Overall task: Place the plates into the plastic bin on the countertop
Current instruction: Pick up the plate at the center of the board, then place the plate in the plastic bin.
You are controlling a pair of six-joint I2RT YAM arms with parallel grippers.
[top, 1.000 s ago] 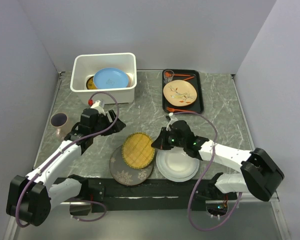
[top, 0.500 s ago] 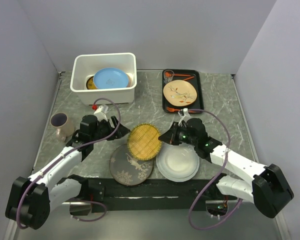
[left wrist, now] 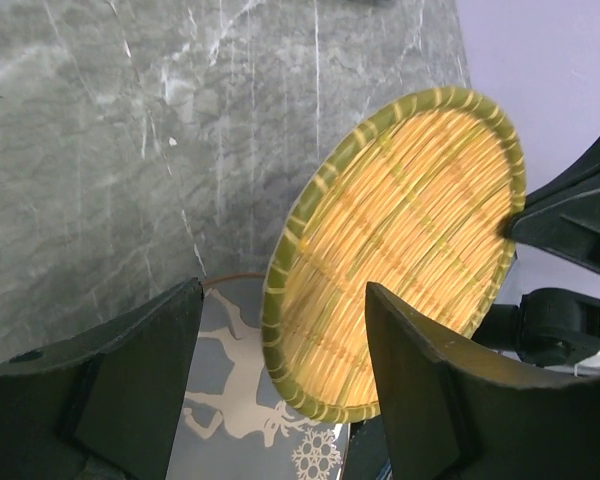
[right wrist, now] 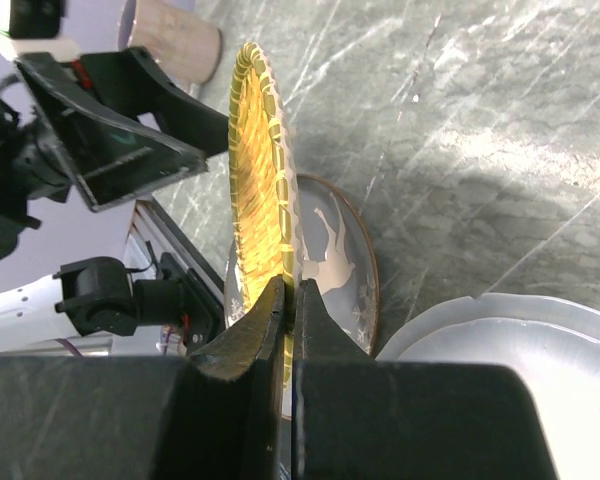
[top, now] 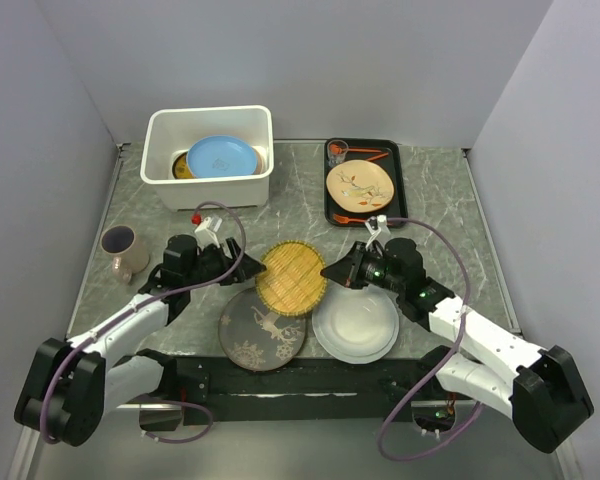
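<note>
My right gripper (top: 332, 272) is shut on the rim of a yellow woven-look plate with a green edge (top: 292, 278) and holds it tilted on edge above the countertop (top: 440, 220). In the right wrist view the jaws (right wrist: 292, 305) pinch that rim (right wrist: 255, 180). My left gripper (top: 242, 262) is open; in its wrist view the plate's lower edge (left wrist: 410, 240) sits between its spread fingers (left wrist: 280, 400) without touching them. A dark plate with a white deer (top: 263, 332) and a white plate (top: 356, 328) lie near the front. The white plastic bin (top: 160, 135) holds a blue plate (top: 221, 155).
A black tray (top: 398, 195) at the back right carries a peach flower-painted plate (top: 360, 183) and orange cutlery. A brown cup (top: 120, 245) stands at the left, by the wall. Grey walls close in both sides.
My right gripper has lifted the yellow plate off the deer plate, tilted it and carried it back and right. My left gripper has moved in towards the plate's left edge.
</note>
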